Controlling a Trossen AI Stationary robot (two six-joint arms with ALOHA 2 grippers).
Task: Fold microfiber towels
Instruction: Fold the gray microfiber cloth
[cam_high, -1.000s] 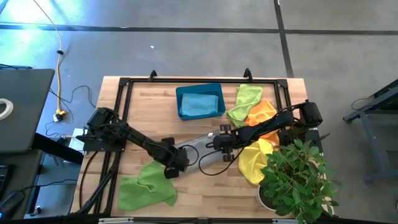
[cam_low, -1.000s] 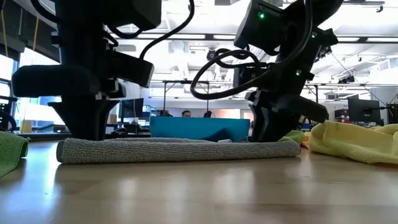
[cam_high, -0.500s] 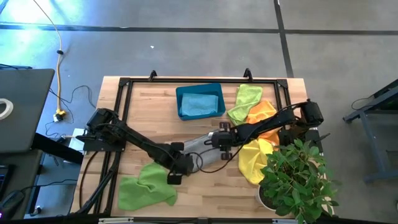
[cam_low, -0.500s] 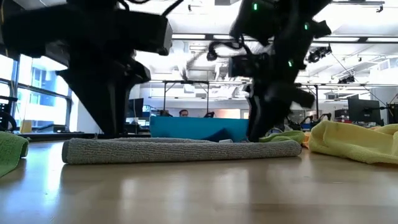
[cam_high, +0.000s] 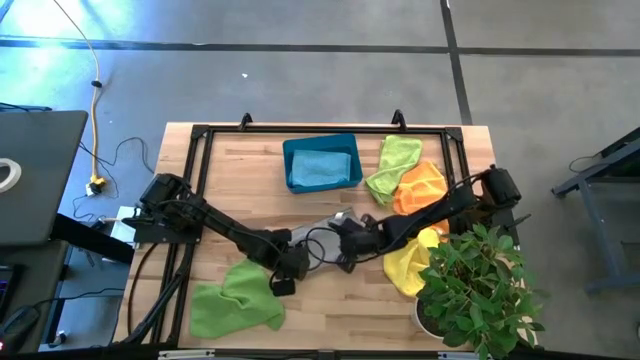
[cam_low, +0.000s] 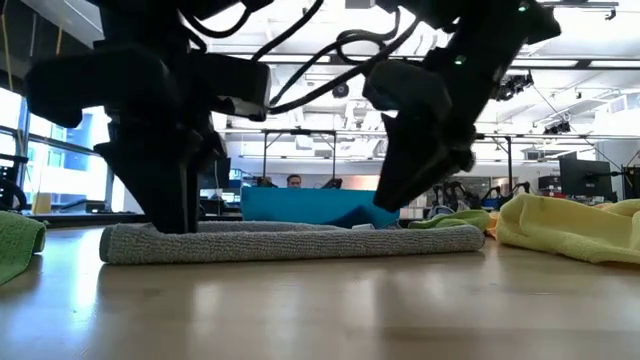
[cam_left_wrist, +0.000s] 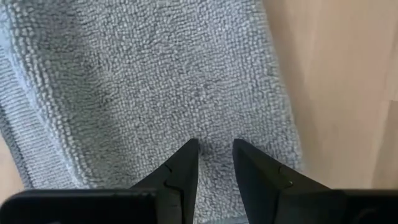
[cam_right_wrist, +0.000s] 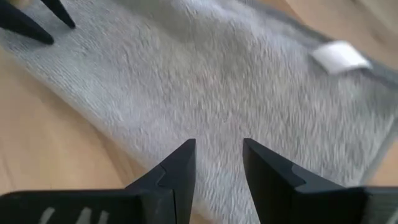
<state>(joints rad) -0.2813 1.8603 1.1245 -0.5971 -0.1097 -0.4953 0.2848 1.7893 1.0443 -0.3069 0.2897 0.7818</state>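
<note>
Your risk is pinching only the top layer, so the flat grey microfiber towel bunches or drags across the wooden table instead of folding. It lies mid-table, nubby, a white tag showing. Left tool and right tool hover over it, slightly parted, empty.

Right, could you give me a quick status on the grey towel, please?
Both grippers, left and right, open over grey towel. Towel flat on table, not gripped. Nothing in the way.

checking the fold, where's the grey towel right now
The grey towel lies flat mid-table in the high view, under both pincers, with the teal bin behind it.
</note>
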